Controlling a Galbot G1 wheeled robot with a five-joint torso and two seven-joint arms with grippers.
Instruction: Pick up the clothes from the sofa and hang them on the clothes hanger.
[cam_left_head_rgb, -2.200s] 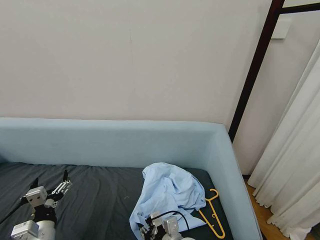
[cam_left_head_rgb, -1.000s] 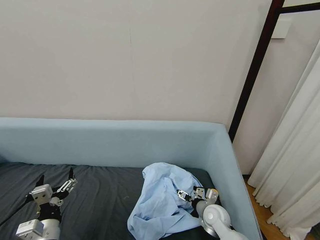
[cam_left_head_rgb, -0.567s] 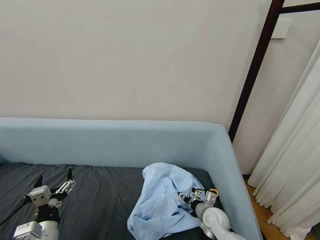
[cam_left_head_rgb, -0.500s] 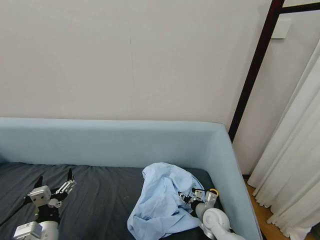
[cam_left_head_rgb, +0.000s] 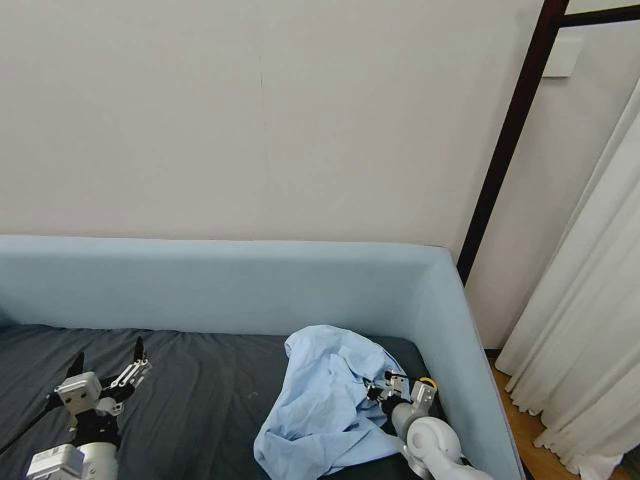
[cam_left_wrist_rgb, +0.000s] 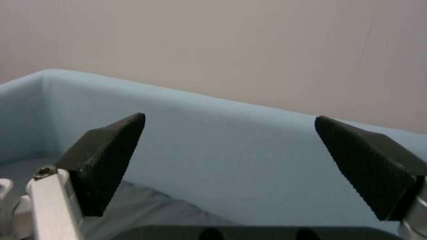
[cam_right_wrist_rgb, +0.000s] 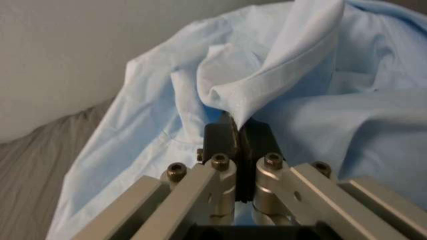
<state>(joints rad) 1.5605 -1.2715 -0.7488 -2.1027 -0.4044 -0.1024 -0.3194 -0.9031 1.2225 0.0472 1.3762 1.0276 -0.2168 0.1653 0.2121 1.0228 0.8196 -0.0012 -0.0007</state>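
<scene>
A light blue shirt (cam_left_head_rgb: 325, 400) lies crumpled on the dark seat of the sofa (cam_left_head_rgb: 230, 285), near its right end. My right gripper (cam_left_head_rgb: 383, 388) is at the shirt's right edge. In the right wrist view its black fingers (cam_right_wrist_rgb: 220, 137) are pressed together on a fold of the blue shirt (cam_right_wrist_rgb: 267, 90). A yellow hanger (cam_left_head_rgb: 428, 383) peeks out just behind the right wrist. My left gripper (cam_left_head_rgb: 103, 372) hovers over the seat at the far left, fingers (cam_left_wrist_rgb: 107, 160) spread wide with nothing between them.
The pale blue sofa back runs across the head view, with the right armrest (cam_left_head_rgb: 460, 370) close to the right gripper. A dark clothes rack pole (cam_left_head_rgb: 505, 140) stands behind the sofa's right end. White curtains (cam_left_head_rgb: 590, 330) hang at the far right.
The right gripper went from the shirt's front hem to its right edge and shut on a fold, covering most of the yellow hanger. The shirt's hem shifted slightly. The left arm barely moved.
</scene>
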